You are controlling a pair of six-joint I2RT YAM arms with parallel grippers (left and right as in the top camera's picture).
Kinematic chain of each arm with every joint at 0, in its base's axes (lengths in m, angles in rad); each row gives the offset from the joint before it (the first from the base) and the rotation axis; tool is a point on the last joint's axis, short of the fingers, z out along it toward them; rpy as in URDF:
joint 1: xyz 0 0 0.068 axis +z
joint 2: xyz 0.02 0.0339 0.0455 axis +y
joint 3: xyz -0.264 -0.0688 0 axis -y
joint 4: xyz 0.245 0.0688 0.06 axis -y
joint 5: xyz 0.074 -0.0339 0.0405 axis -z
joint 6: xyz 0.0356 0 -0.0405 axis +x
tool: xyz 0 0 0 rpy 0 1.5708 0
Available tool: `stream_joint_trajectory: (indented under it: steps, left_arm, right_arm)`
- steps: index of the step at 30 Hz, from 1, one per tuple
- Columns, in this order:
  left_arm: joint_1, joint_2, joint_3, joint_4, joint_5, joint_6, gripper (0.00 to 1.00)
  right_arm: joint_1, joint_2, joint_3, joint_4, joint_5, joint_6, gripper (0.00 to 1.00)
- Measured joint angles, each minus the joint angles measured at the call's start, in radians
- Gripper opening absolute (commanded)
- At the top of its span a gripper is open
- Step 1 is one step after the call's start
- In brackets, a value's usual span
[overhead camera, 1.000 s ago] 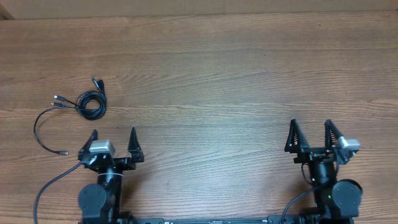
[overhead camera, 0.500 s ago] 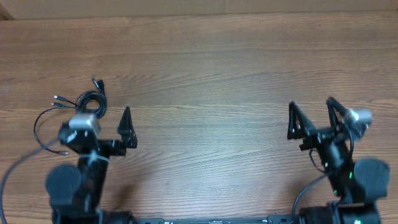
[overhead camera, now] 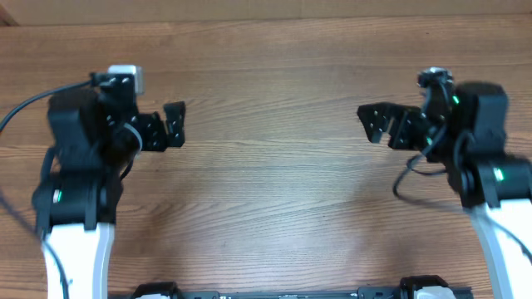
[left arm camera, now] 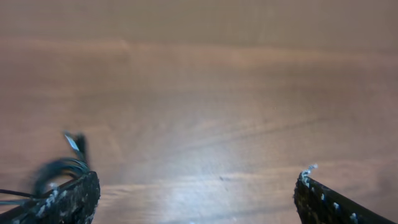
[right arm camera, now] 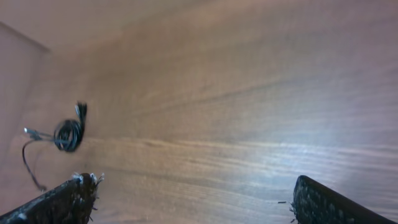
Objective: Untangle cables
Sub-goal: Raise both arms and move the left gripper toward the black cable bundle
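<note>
The brown wood-grain bench (overhead camera: 274, 75) is stretching wide between the left arm (overhead camera: 79, 166) and the right arm (overhead camera: 482, 141), both having swung out from the near edge over the past second. The left gripper (left arm camera: 196, 202) and the right gripper (right arm camera: 194, 190) are hanging with fingers spread, grasping nothing. The thin black coiled cables (left arm camera: 59, 169) are lying near the left edge, close beside the left gripper, now hidden overhead beneath that arm.

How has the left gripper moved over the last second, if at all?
Yes. In the overhead view the left gripper has moved away from the near edge of the table, toward its far edge.
</note>
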Motion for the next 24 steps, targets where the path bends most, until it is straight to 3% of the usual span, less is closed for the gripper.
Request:
stream_joint_trajectory:
  steps: [8,9,11,13,14,15,16,17,24]
  left_arm:
    - [0.000,0.194,0.000,-0.095,0.063,-0.048,1.00]
    - [0.000,0.208,0.000,-0.102,0.063,-0.049,0.94]
    - [0.000,0.240,0.000,-0.114,0.068,-0.061,0.62]
    - [0.000,0.272,0.001,-0.117,0.071,-0.062,0.20]
    - [0.000,0.288,0.001,-0.117,0.073,-0.062,0.04]
    - [0.000,0.305,0.001,-0.118,0.073,-0.063,0.04]
    - [0.000,0.319,0.001,-0.118,0.073,-0.063,0.04]
    - [0.000,0.333,0.001,-0.117,0.073,-0.062,0.04]
    - [0.000,0.427,0.002,-0.114,0.024,-0.103,0.04]
  right_arm:
    - [0.000,0.239,0.003,-0.023,-0.034,0.004,1.00]
    - [0.000,0.252,0.003,-0.025,-0.035,0.005,1.00]
    - [0.000,0.278,0.003,-0.031,-0.048,0.004,1.00]
    - [0.000,0.299,0.003,-0.033,-0.071,0.005,1.00]
    - [0.000,0.309,0.003,-0.033,-0.086,0.004,0.96]
    - [0.000,0.319,0.003,-0.034,-0.104,0.004,0.62]
    - [0.000,0.326,0.003,-0.034,-0.117,-0.001,0.21]
    - [0.000,0.332,0.003,-0.033,-0.133,0.004,0.04]
    - [0.002,0.342,0.003,-0.027,-0.175,0.008,0.04]
